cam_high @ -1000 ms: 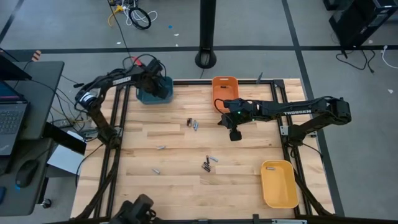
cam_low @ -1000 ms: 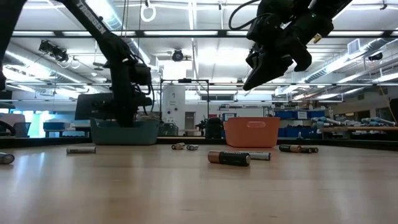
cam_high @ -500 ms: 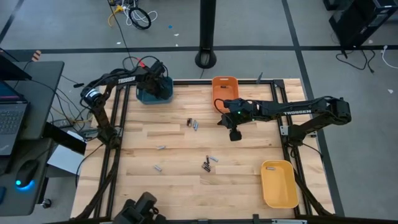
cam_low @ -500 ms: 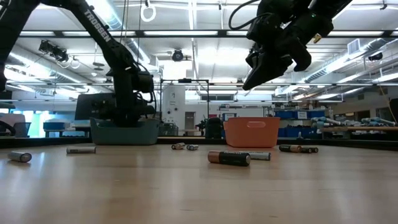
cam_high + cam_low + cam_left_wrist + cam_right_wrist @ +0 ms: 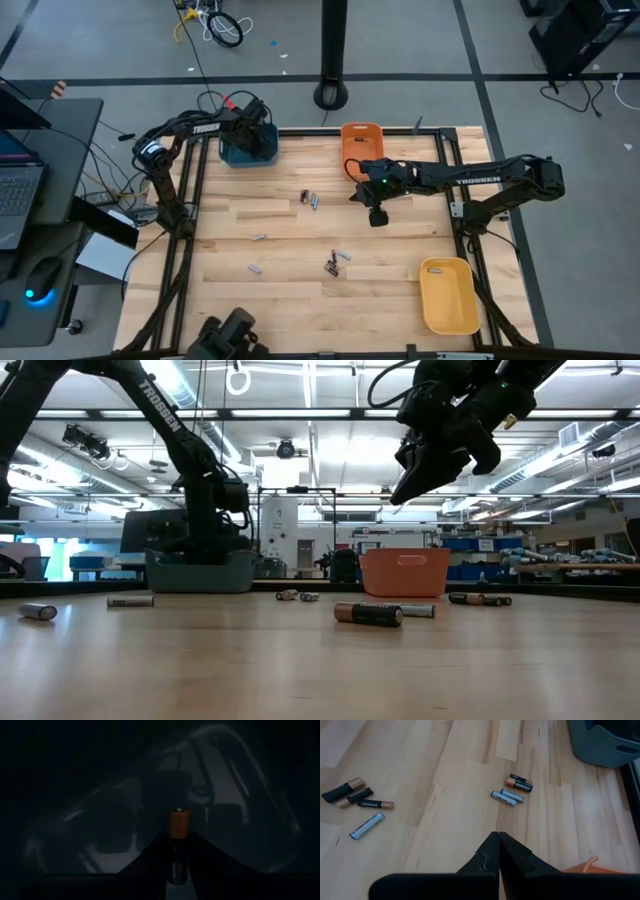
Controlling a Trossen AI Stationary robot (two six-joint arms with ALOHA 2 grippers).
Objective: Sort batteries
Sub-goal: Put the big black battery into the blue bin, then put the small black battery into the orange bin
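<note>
Closest to me, between my left gripper's (image 5: 178,840) fingers, I pinch a battery (image 5: 178,822): a small smooth cylinder, dark in the body with a copper band at its end, standing up in the middle of the left wrist frame. Behind it is only the dim, glossy inside wall of the blue bin (image 5: 232,155), so I judge I am holding it down in that bin at the upper left of the overhead frame. Over the last second this arm has sunk a little lower into the bin, and that reads to me as the moment just before a drop, with this battery as good as sorted. My right gripper (image 5: 498,837) has not moved; its fingers are pressed together and empty, hanging above the table (image 5: 280,300) at centre right of the overhead frame. Below it, on the pale planked wood, a black copper-capped battery (image 5: 519,784) lies beside two thin silvery ones (image 5: 507,796), and at the left of the right wrist frame three dark ones (image 5: 342,790) lie near another silvery one (image 5: 366,825). In the low frame a loose battery (image 5: 38,612) has rolled in from the left edge. Farther off sit the orange bin (image 5: 360,135) and the yellow bin (image 5: 448,295), both rounded plastic tubs.
</note>
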